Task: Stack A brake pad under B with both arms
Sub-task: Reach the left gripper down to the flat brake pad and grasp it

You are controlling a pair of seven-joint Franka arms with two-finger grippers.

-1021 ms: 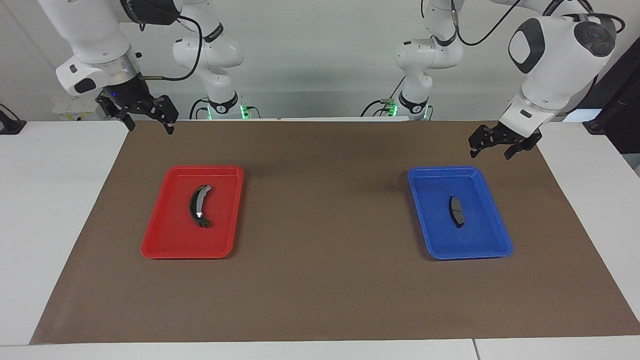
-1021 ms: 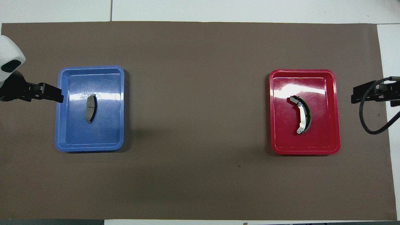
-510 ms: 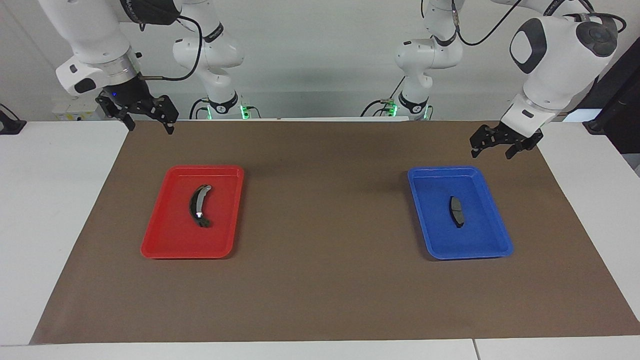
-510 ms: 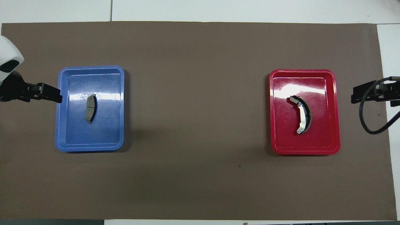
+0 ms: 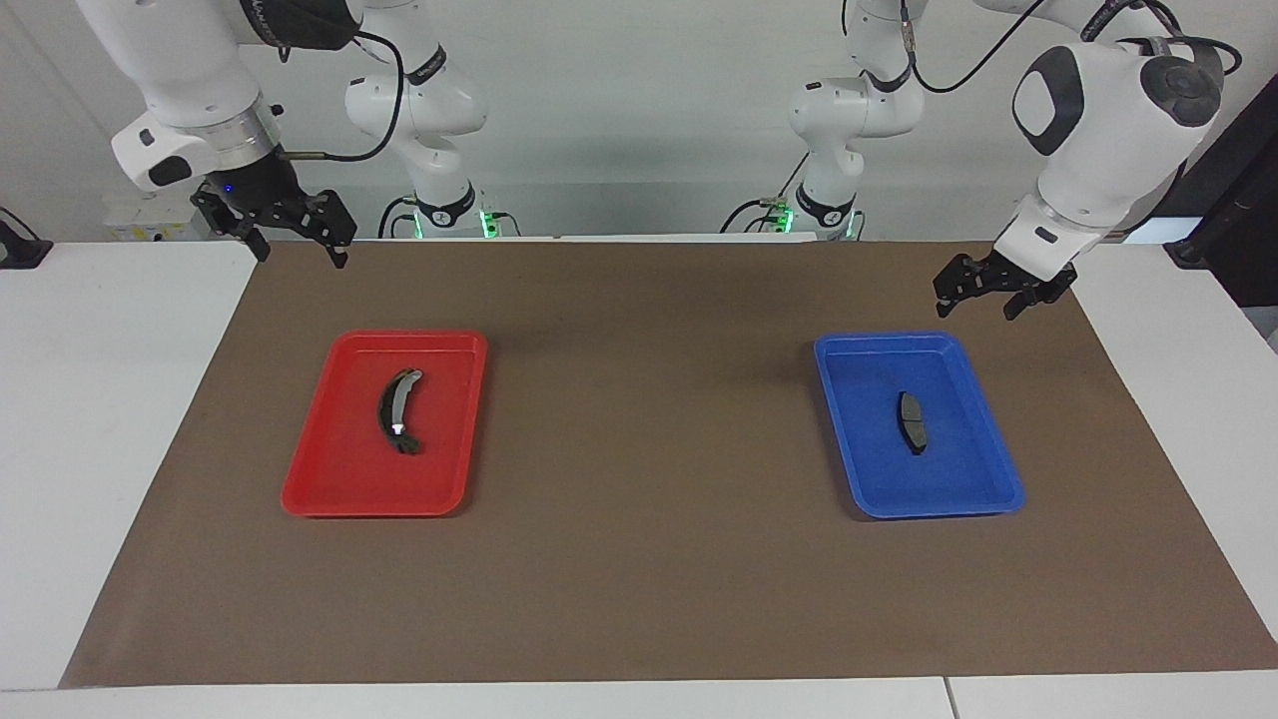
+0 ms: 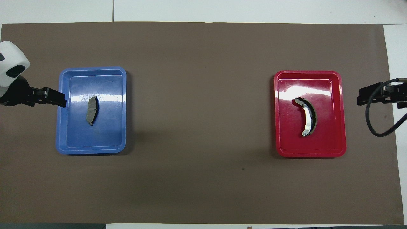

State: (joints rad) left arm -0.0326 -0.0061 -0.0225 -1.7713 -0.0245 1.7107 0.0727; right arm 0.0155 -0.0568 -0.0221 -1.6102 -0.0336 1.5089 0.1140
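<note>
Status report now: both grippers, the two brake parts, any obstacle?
Left gripper open, raised by blue tray. Right gripper open, waiting up by the mat's edge. Pad in blue tray, B in red tray. No obstacle.

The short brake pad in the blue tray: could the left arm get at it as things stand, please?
Probably yes: the short brake pad lies alone and uncovered in the blue tray, and the left gripper hangs over the tray's edge.

pad a point(image 5: 911, 420) flat, blue tray point(image 5: 849, 352); b point(image 5: 396, 410) red tray point(image 5: 339, 352)

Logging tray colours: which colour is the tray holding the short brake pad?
Blue tray, clearest in the overhead view.
</note>
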